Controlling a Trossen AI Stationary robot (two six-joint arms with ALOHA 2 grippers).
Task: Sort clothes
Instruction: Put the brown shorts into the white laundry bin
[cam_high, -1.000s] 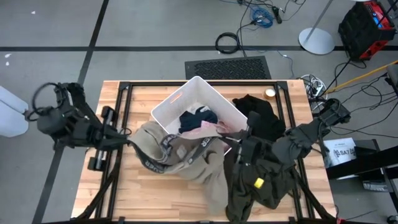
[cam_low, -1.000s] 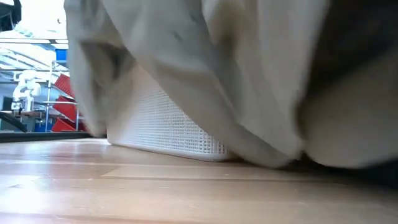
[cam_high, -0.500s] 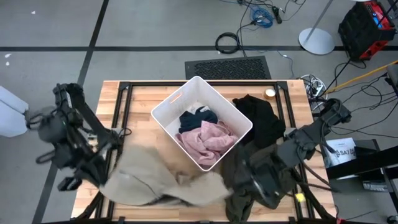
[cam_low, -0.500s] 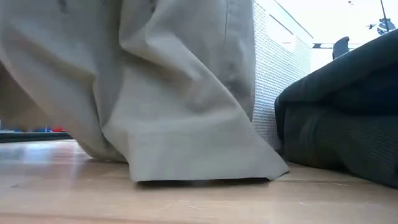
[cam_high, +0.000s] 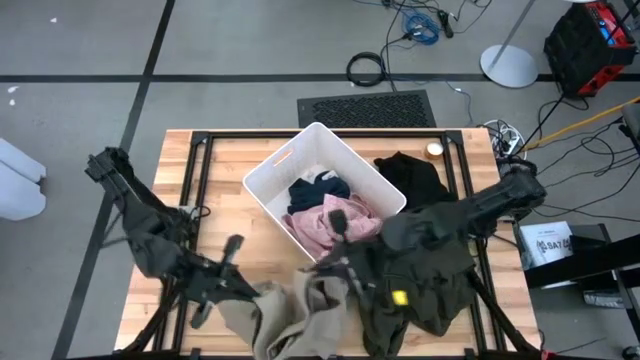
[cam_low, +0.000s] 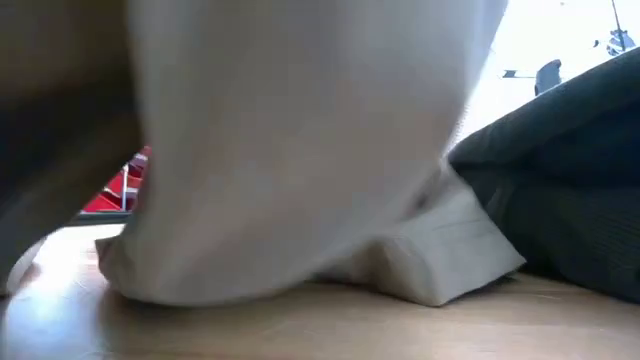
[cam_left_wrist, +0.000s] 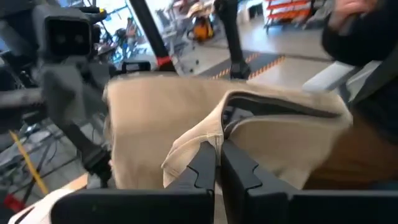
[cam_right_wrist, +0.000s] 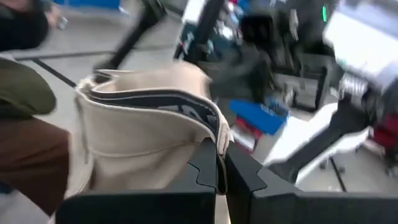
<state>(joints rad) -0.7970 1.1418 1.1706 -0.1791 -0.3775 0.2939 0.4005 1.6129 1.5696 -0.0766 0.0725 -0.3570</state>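
High view: tan khaki garment (cam_high: 300, 315) hangs between the 2 grippers, its long axis running from one to the other. Left gripper (cam_high: 240, 290) and right gripper (cam_high: 338, 268) face each other near the table's front edge, just clear of the white bin (cam_high: 270, 170). Both wrist views show each pair of jaws pressed together on a fold of the waistband (cam_right_wrist: 155, 102), cloth directly ahead. Neither arm is judged nearer; both already hold it.

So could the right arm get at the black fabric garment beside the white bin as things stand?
Probably not yet: the right gripper is shut on the tan khaki garment. The black fabric garment itself lies uncovered beside the white plastic bin, close to that arm.
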